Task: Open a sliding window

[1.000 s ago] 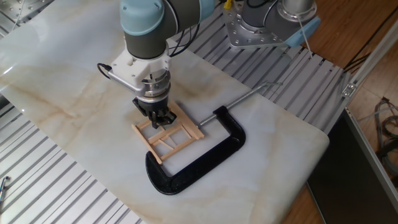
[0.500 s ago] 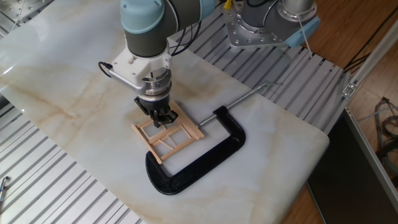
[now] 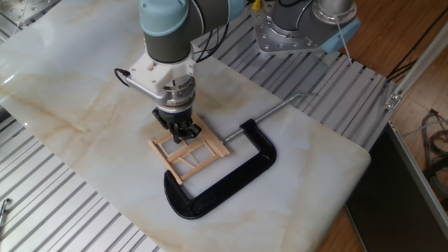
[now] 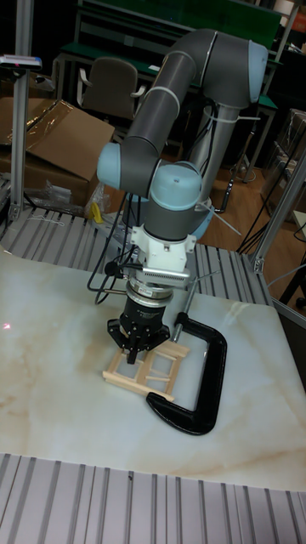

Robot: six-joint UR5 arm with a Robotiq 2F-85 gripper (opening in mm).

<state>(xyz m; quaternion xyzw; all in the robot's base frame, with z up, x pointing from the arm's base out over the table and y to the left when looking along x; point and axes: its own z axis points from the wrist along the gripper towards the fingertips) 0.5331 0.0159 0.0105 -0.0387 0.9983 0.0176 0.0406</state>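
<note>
The sliding window (image 3: 190,157) is a small pale wooden frame with crossbars, lying flat on the marble slab, its right end held in the jaws of a black C-clamp (image 3: 224,175). My gripper (image 3: 183,133) points straight down over the window's far left part, with its dark fingers close together and the tips touching the wooden bars. Nothing is held between the fingers. In the tall fixed view the gripper (image 4: 133,355) stands on the left half of the window (image 4: 146,372), and the fingers hide the bar under them.
The C-clamp's silver screw rod (image 3: 280,106) runs back and right across the slab. My own arm's base (image 3: 301,28) stands behind on the ribbed metal table (image 3: 63,203). The slab's right edge (image 3: 360,150) is near the clamp.
The arm and gripper have hardly moved over the window. The window frame and clamp look the same as before.
</note>
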